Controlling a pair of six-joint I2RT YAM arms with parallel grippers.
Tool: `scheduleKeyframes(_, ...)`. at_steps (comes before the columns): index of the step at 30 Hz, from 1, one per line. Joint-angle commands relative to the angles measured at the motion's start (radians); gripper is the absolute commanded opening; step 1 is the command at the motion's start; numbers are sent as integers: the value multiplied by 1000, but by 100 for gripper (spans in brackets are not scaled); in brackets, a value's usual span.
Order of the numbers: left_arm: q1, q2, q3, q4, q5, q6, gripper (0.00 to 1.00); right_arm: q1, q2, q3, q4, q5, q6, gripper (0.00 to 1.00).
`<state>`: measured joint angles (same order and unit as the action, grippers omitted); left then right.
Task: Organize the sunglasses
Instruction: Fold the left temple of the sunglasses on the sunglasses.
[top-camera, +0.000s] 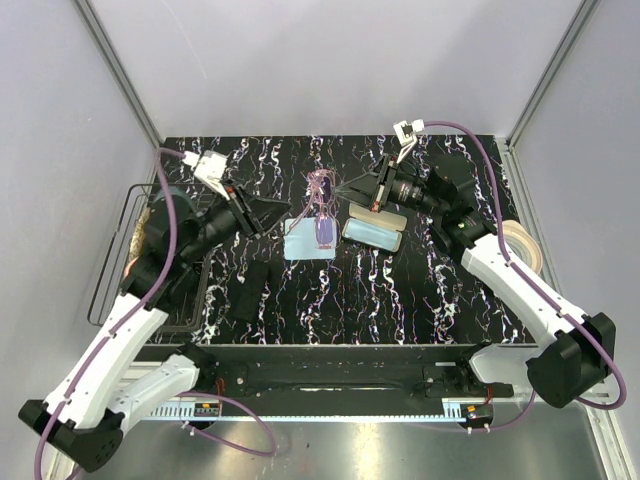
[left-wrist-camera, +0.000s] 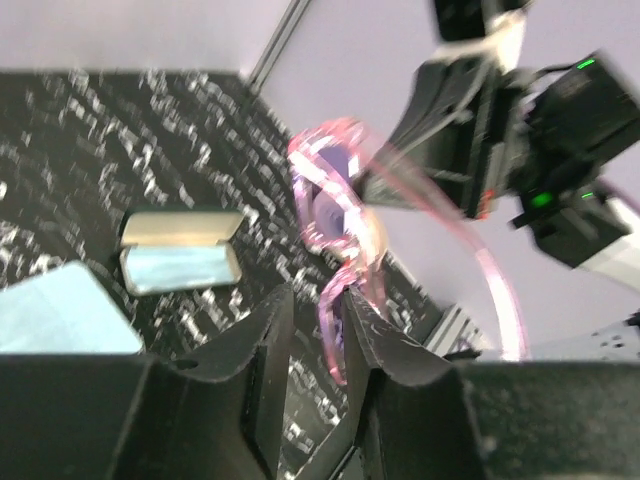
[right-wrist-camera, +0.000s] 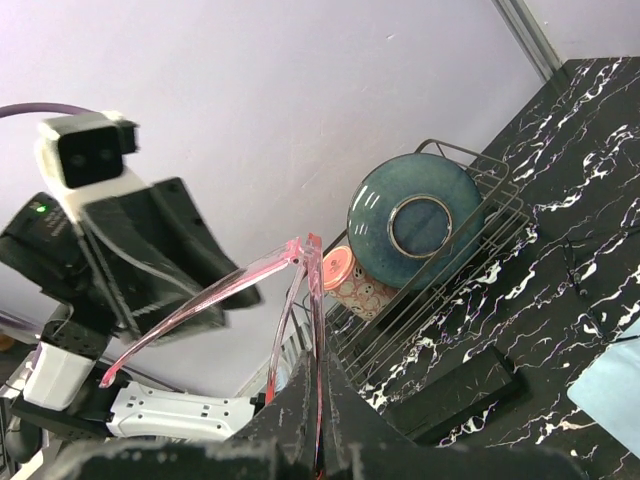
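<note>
Sunglasses (top-camera: 322, 205) pinched in closed right gripper (right-wrist-camera: 315, 368); left gripper (left-wrist-camera: 315, 302) part-open near them.

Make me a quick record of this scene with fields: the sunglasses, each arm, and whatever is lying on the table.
sunglasses: pink frame, held above the table between both arms
right gripper: jaws shut on the sunglasses
left gripper: jaws part-open beside a pink temple arm; nothing between them
case: open, lying on the table
blue cloth: flat, left of the case
dish rack: left edge, holding a blue bowl
</note>
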<state>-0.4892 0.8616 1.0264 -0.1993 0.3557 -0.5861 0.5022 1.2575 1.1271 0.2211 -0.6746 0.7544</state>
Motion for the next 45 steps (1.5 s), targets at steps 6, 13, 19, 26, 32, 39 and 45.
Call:
scheduleKeyframes(6,3,43,72,400,118,-122,29,4,-1,5,70,-68,-1,0)
scheduleKeyframes(13,-5,152,64,605,294,-259,34,6,5,0,61,-94,-12,0)
scheduleKeyframes(19,-31,197,29,670,379,-273,35,6,5,17,57,-83,-6,0)
scheduleKeyframes(26,-75,206,-22,618,417,-213,34,6,25,48,49,-80,51,0)
scheduleKeyframes(32,-83,212,-54,581,410,-175,34,6,33,51,60,-75,106,0)
scheduleKeyframes(39,-83,191,-5,448,344,-86,51,6,37,62,-12,-31,73,0)
scheduleKeyframes(45,-83,123,32,298,209,11,75,2,25,60,-199,122,-41,0)
